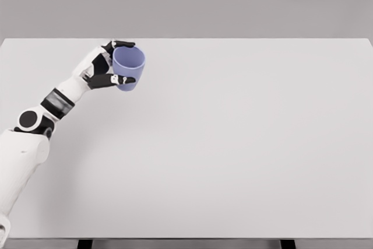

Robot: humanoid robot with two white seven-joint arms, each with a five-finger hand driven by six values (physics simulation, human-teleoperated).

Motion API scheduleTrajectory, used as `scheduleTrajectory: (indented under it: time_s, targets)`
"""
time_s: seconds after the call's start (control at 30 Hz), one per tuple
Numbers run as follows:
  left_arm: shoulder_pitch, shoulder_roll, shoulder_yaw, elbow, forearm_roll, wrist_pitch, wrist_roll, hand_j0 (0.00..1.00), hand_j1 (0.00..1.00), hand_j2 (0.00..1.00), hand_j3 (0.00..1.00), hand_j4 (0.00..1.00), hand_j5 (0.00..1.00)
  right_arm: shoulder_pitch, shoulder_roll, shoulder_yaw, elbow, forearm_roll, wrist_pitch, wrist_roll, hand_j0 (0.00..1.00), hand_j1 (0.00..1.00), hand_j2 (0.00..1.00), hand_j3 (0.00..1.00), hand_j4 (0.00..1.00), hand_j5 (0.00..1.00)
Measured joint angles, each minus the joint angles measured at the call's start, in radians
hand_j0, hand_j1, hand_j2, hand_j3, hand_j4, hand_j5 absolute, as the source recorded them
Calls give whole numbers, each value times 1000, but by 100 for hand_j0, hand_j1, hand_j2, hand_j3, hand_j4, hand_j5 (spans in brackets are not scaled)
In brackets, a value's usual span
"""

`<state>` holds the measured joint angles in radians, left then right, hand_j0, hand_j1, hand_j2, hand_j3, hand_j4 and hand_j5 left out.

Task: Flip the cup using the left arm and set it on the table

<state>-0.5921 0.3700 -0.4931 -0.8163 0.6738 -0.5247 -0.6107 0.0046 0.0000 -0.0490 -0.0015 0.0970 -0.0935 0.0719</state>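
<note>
Blue cup (129,67) x1, in left robot hand (105,65).

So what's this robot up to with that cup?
The robot's left hand is holding a blue cup over the far left part of a white table. Its fingers wrap the cup's sides, and the cup is tilted so its open mouth faces up and toward the camera. Whether the cup touches the table cannot be told from this view. The right arm is out of sight. The job is to flip the cup and set it on the table.
</note>
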Motion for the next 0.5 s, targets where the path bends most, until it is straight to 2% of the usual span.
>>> scheduleTrajectory:
  time_s: [0.5]
  targets:
    - [26, -12, 1, 11, -2, -4, 0, 72, 72, 72, 72, 72, 72, 0, 0, 0, 0, 0, 0, 0, 100, 100, 100, 100, 100, 100]
